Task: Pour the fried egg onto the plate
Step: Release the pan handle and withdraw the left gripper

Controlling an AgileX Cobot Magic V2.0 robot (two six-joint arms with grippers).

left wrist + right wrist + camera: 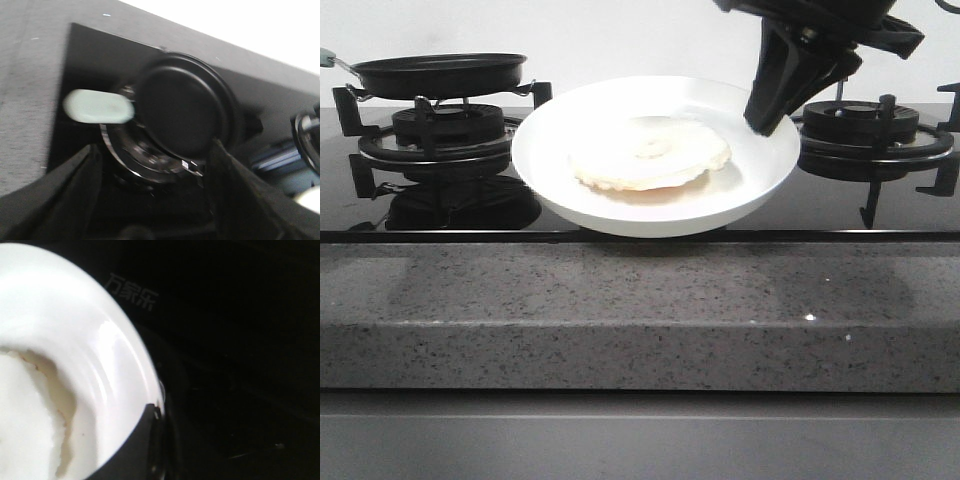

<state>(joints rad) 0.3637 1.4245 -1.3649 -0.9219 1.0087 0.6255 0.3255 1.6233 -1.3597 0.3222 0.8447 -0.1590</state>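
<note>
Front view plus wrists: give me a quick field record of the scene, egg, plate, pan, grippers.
fried egg: lying flat in the plate
plate: white, between the two burners, right rim held
frying pan: black, on left burner, looks empty, pale green handle
right gripper: clamped on plate rim
left gripper: open, above the pan, touching nothing
task state: egg already on plate

One white plate holding one fried egg. One black frying pan with one pale green handle. Two gas burners, one at left and one at right. One gripper visible in the front view.
</note>
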